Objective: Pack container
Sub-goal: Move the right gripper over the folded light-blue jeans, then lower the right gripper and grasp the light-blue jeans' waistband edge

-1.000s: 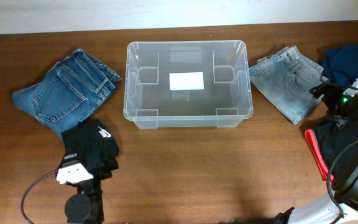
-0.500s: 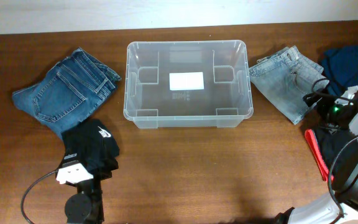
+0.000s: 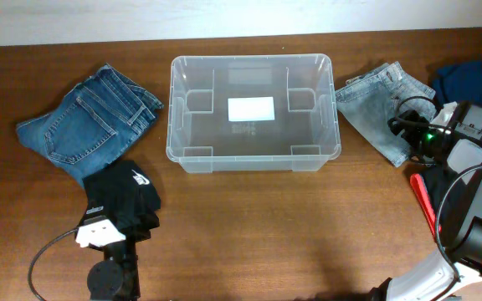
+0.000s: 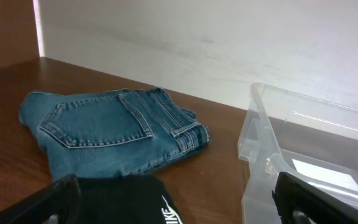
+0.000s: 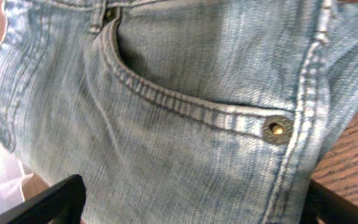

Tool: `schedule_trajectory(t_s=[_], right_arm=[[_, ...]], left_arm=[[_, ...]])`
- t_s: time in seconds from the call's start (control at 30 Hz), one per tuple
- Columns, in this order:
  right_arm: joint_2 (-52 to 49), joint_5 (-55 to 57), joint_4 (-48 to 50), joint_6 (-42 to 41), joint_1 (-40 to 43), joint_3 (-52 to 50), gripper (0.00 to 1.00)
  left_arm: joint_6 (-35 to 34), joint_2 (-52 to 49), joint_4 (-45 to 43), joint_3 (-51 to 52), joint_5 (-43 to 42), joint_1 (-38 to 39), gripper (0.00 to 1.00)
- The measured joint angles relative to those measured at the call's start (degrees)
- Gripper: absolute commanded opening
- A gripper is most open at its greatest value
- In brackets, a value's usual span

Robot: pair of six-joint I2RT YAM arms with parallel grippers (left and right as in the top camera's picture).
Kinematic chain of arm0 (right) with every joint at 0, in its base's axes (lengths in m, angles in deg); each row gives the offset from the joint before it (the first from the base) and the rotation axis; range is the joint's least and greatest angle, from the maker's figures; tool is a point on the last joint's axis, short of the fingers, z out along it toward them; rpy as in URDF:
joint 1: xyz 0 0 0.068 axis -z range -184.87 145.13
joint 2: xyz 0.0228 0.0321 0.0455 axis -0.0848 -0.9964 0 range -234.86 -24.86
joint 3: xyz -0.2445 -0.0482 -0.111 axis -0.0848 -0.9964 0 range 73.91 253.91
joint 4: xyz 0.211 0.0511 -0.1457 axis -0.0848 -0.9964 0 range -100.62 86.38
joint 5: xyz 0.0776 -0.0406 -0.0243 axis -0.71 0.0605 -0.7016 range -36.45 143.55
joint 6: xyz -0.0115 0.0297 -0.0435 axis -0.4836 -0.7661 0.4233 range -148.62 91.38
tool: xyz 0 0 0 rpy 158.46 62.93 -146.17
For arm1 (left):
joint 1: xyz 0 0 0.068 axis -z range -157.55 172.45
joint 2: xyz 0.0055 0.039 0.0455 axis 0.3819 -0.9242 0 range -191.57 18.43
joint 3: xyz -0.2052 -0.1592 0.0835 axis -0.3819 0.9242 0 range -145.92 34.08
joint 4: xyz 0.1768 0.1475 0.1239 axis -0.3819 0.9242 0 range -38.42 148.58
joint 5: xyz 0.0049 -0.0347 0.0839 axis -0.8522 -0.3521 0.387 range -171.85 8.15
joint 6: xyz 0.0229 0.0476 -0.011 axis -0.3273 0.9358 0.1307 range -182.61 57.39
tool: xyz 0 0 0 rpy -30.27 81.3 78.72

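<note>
Now, right gripper (image 5: pixel 197 208): jaws are held wide apart just above the light jeans (image 5: pixel 166 124); nothing is clamped.
Left gripper (image 4: pixel 179 205): jaws are spread, nothing is held, and the black garment (image 4: pixel 123 200) is seen between the fingers.
Container (image 3: pixel 253 158): placed mid-table and empty, with the light jeans just beside its right wall.
Grasp: all folded layers should be pinched together near a seam, so that no single ply is lifted.
Carry: the bundle should be raised clear of the rim before being lowered inside.
</note>
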Motion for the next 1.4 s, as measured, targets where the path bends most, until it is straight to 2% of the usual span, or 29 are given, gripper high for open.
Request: schedule_trajectory(t_s=[0.13, 0.5, 0.6, 0.8, 1.1, 1.13, 1.17, 1.23, 1.4], right_arm=[[-0.02, 1.42, 0.24, -3.45, -0.09, 0.0, 0.85], [-0.7, 3.26, 1.05, -7.43, -0.09, -0.02, 0.46], [-0.85, 3.39, 1.09, -7.48, -0.09, -0.07, 0.43], [-0.87, 3.15, 2.27, -7.54, -0.09, -0.24, 0.31], [-0.98, -0.83, 8.13, -7.41, -0.09, -0.28, 0.28], [-0.98, -1.14, 8.2, -7.43, -0.09, -0.28, 0.25], [-0.98, -1.38, 8.24, -7.41, -0.09, -0.28, 0.15], [-0.98, -1.79, 8.31, -7.48, -0.09, -0.28, 0.04], [-0.98, -2.62, 8.37, -7.45, -0.09, -0.28, 0.04]], left_arm=[[-0.02, 0.0, 0.0, 0.0, 0.0, 0.0, 0.99], [0.0, 0.0, 0.0, 0.0, 0.0, 0.0, 0.99], [0.0, 0.0, 0.0, 0.0, 0.0, 0.0, 0.99], [-0.02, 0.0, 0.0, 0.0, 0.0, 0.0, 0.99], [0.0, 0.0, 0.0, 0.0, 0.0, 0.0, 0.99], [0.0, 0.0, 0.0, 0.0, 0.0, 0.0, 0.99], [-0.02, 0.0, 0.0, 0.02, 0.0, 0.0, 0.99], [-0.02, 0.0, 0.0, 0.0, 0.0, 0.0, 0.99], [-0.02, 0.0, 0.0, 0.02, 0.0, 0.0, 1.0]])
